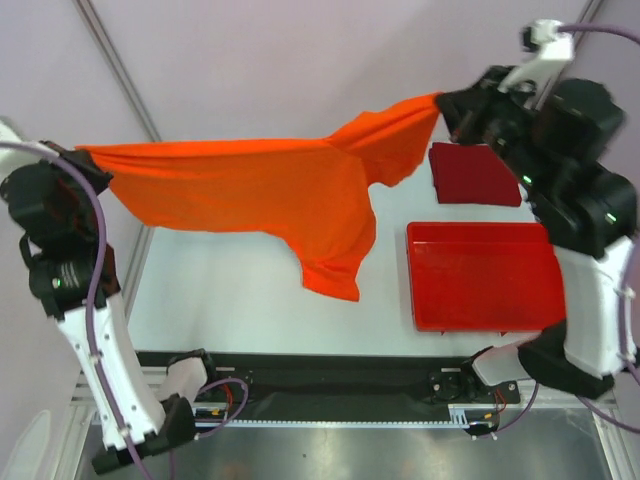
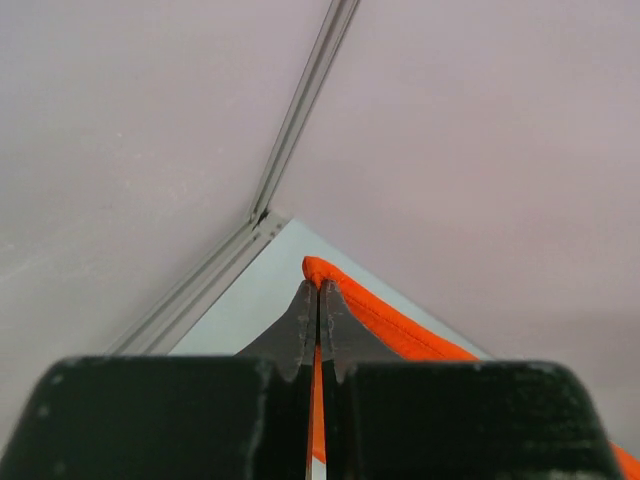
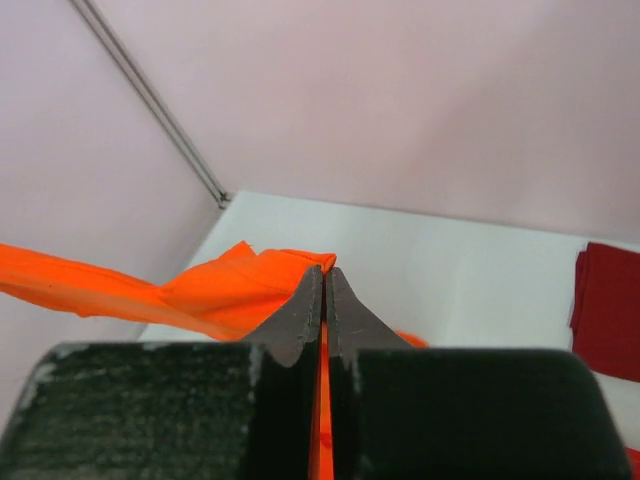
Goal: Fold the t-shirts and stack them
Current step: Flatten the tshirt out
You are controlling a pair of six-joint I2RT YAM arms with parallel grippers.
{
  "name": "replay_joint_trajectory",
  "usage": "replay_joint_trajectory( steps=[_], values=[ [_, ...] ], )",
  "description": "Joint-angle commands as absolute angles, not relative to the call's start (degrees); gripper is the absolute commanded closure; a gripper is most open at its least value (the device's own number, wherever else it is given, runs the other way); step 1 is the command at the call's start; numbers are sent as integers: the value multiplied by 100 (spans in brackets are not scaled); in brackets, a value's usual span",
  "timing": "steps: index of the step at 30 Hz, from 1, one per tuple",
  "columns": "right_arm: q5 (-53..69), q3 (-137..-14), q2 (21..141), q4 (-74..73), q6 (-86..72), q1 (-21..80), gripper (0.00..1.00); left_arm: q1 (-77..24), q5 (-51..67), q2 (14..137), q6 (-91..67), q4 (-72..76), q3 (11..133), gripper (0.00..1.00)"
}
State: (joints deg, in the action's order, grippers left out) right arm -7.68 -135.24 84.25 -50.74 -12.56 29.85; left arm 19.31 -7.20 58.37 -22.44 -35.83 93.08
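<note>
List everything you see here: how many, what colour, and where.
orange shirt: one, orange, stretched out in the air above the table
dark red shirt: one, dark red, folded, far right of the table
tray: one, bright red, right side, nearer the arms than the dark red shirt
table: one, white, under it all
left hand: one, black, shut on the orange shirt's left end
right hand: one, black, shut on its right end

You can read no text, label, brand, number or sign on anything in these three views.
</note>
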Motion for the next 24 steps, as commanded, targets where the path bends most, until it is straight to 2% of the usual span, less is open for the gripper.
replay_joint_trajectory(
  steps=[1, 11, 18, 24],
  values=[
    [-1239, -13377, 7692, -5071, -1134, 3111, 100, 2039, -976, 5397, -2180, -3594, 9623, 100],
    [-1283, -13394, 6803, -5300, -984, 3120, 100, 1433, -2311, 4895, -1750, -3946, 10300, 100],
    [-1177, -13614, 7355, -5203, -853, 3111, 100, 1318, -2751, 5369, -1477, -3920, 10451, 100],
    [-1108, -12683, 8163, -4071, -703, 3111, 100, 1336, -2952, 6028, -1407, -3534, 9468, 100]
  ],
)
